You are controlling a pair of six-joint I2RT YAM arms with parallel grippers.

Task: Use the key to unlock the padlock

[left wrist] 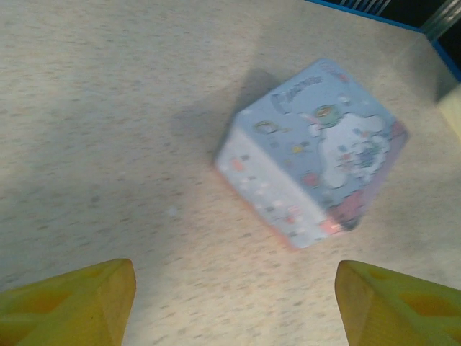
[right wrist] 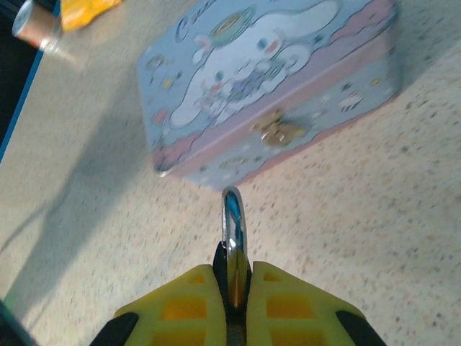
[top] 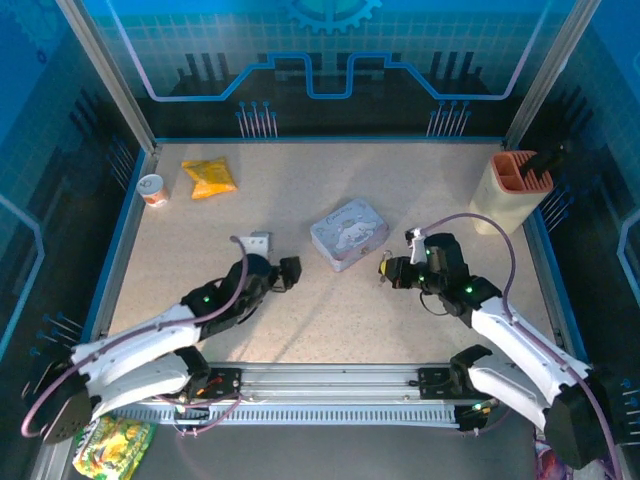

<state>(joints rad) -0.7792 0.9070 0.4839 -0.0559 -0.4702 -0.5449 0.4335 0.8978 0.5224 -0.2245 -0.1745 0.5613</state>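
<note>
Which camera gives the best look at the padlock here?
Right wrist: the padlock is close and sharp, its silvery shackle sticking out from between the jaws of the right gripper, in front of the tin. Top external shows it as a tiny speck at that gripper's tip.

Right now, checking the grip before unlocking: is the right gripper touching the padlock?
Touching. The right wrist view shows the right gripper closed on the padlock, a finger pressed against each side and the shackle poking forward.

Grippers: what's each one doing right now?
Left gripper: open, nothing between the jaws.
Right gripper: shut on the padlock.
</note>
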